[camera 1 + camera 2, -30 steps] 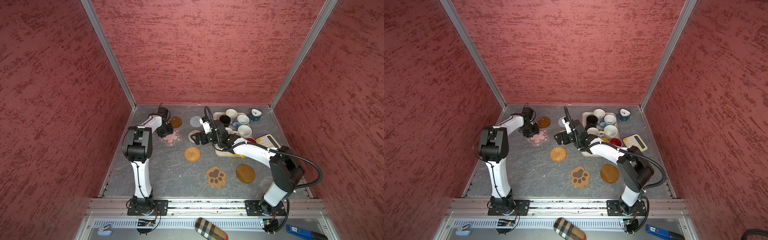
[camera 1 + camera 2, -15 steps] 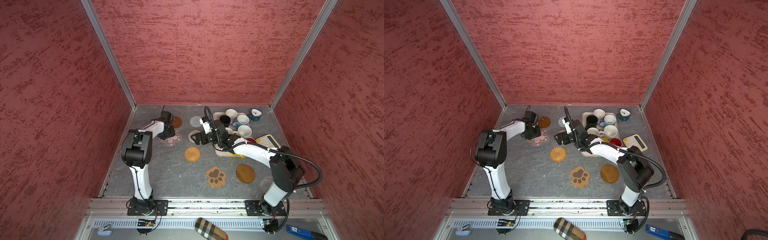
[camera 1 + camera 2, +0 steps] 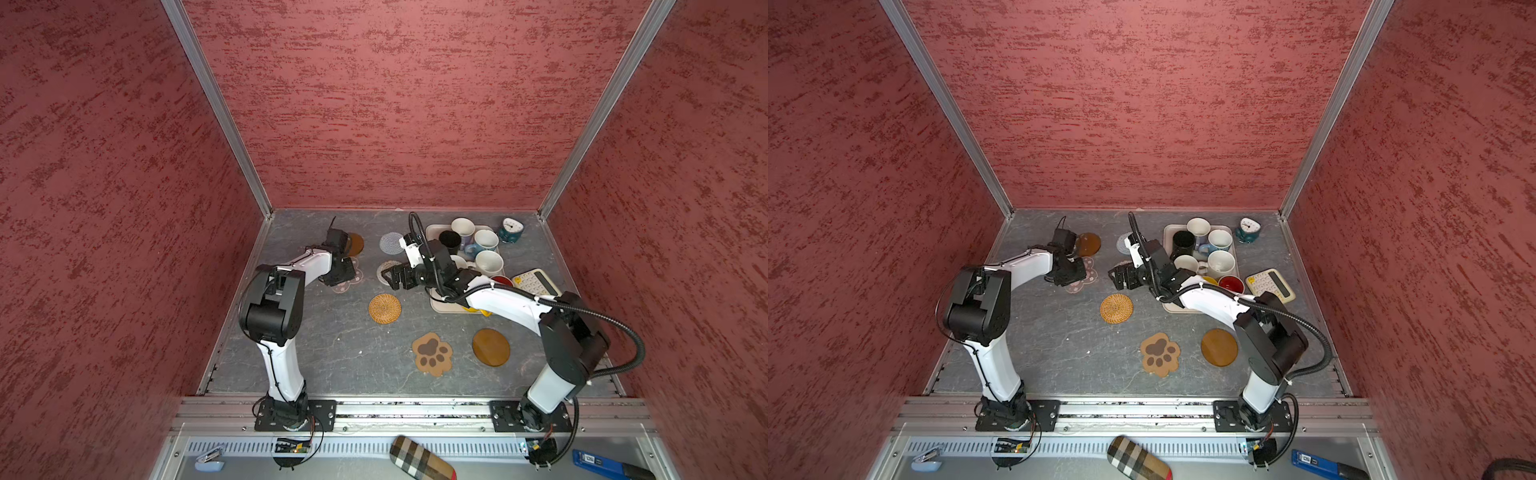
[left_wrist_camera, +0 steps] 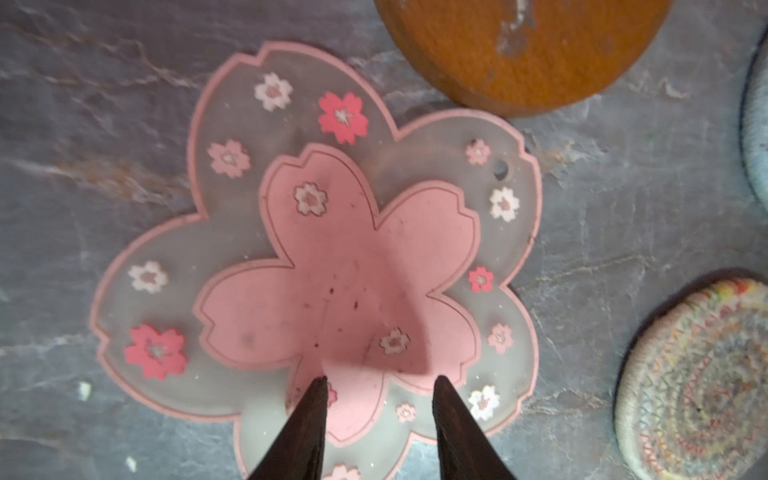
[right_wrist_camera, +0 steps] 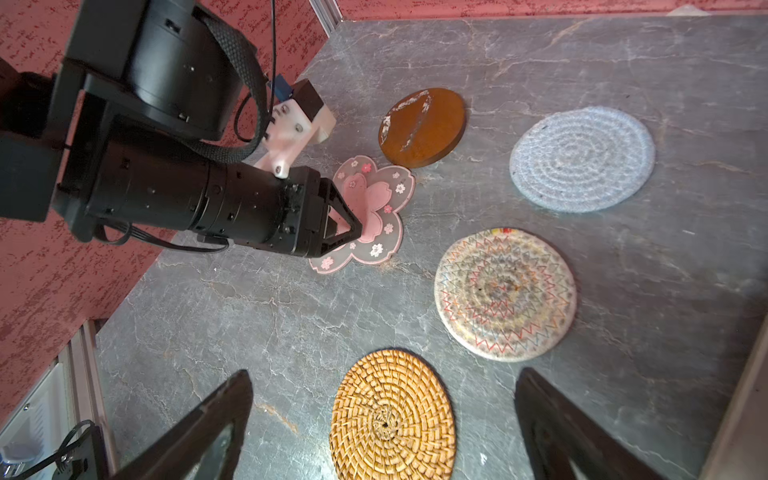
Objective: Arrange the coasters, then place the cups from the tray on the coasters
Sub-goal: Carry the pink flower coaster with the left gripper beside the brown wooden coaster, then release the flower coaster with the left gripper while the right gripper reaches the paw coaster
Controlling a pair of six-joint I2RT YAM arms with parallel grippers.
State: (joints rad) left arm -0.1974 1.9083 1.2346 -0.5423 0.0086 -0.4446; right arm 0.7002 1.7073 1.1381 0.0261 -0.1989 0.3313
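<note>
The jaws of the left gripper (image 4: 382,380) stand partly open with nothing between them. Their tips are down at the middle of the pink flower coaster (image 4: 332,270), though I cannot tell whether they touch it. That coaster lies flat at the far left of the tabletop (image 3: 332,353), just beside a brown wooden disc (image 3: 355,244).

The jaws of the right gripper (image 5: 383,374) gape wide and empty over the middle, near the rattan coaster (image 3: 385,308) and the beige woven coaster (image 5: 505,293). A grey woven coaster (image 3: 390,243) lies farther back. The paw coaster (image 3: 432,354) and a second wooden disc (image 3: 491,347) lie near right.

The cups (image 3: 489,262) crowd the tray (image 3: 440,305) at the far right. The tabletop is grey stone-look with pale veins, and rough red walls (image 3: 395,104) close it in.
</note>
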